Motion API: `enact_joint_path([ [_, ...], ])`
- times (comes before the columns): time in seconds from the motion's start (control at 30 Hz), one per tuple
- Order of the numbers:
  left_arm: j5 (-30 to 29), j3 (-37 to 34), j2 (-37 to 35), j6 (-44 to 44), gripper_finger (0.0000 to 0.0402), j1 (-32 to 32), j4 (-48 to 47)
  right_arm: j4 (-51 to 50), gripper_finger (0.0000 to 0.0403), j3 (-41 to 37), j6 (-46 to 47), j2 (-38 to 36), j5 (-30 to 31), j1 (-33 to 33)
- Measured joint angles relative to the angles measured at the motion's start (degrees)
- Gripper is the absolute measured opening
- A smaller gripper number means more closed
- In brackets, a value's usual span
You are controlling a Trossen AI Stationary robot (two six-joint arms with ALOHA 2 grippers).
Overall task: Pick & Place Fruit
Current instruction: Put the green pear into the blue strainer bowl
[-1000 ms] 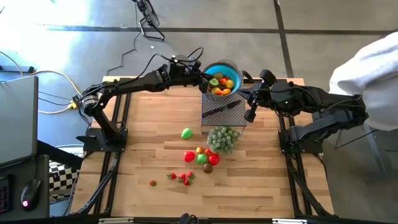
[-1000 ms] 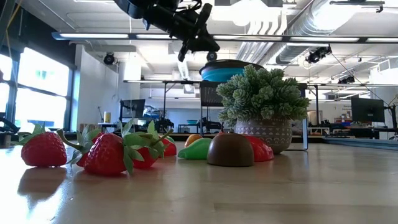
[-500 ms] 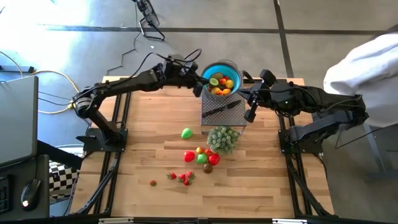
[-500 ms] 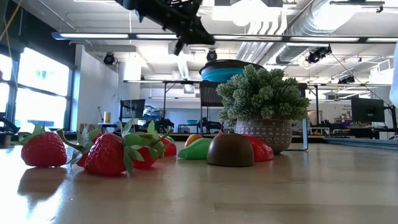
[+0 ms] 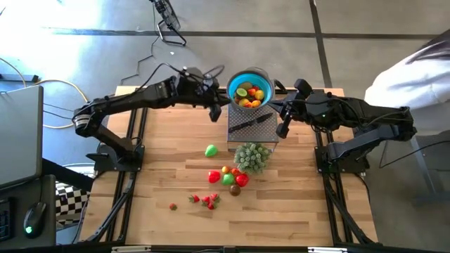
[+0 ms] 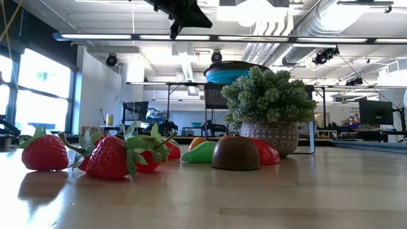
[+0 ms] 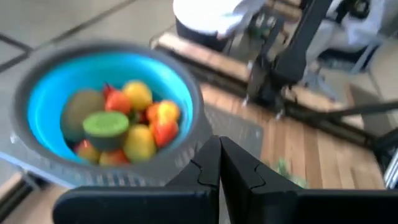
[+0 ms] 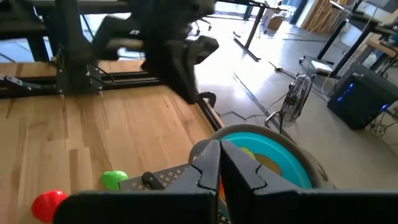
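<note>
A grey concrete floor [image 5: 365, 42] surrounded the wooden bench [image 5: 162, 161], while tall windows [image 6: 38, 89], ceiling strip lights [image 6: 267, 39] and exposed ducts [image 6: 356, 19] filled the workshop beyond.

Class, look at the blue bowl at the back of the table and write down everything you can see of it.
The blue bowl is round, bright blue inside and out with a grey rim, plastic by its look. It stands upright on a dark mesh stand at the table's far edge, raised above the wooden top. It holds a heap of small toy fruits, yellow, orange, red and green. Neither gripper touches it.
</note>
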Motion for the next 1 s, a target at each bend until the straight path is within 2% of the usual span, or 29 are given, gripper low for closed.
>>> enact_joint_path([
  [0.23, -4.44, -0.06, 0.15, -0.02, 0.0001, -6.51, -9.28, -0.28, 0.0004, 0.00, 0.75, 0.00, -0.02, 0.01],
  [0.43, -10.09, -0.09, -0.95, -0.51, 0.0001, -13.74, -10.48, -0.37, 0.0004, 0.00, 0.77, 0.00, -0.02, 0.00],
  [0.6, -17.39, -0.14, -0.98, -3.50, 0.0001, -20.14, -11.30, -0.50, 0.0004, 0.00, 0.77, 0.00, -0.24, 0.01],
  [0.8, -23.15, -6.31, -1.01, -8.96, 0.0001, -28.01, -0.86, -0.59, 0.0004, 0.00, 0.80, 0.00, -1.44, -0.01],
  [1.0, -25.80, -11.77, -2.45, -14.54, 0.0001, -32.11, 6.49, -1.41, 0.0004, 0.00, 1.03, 0.00, -1.94, 0.00],
])
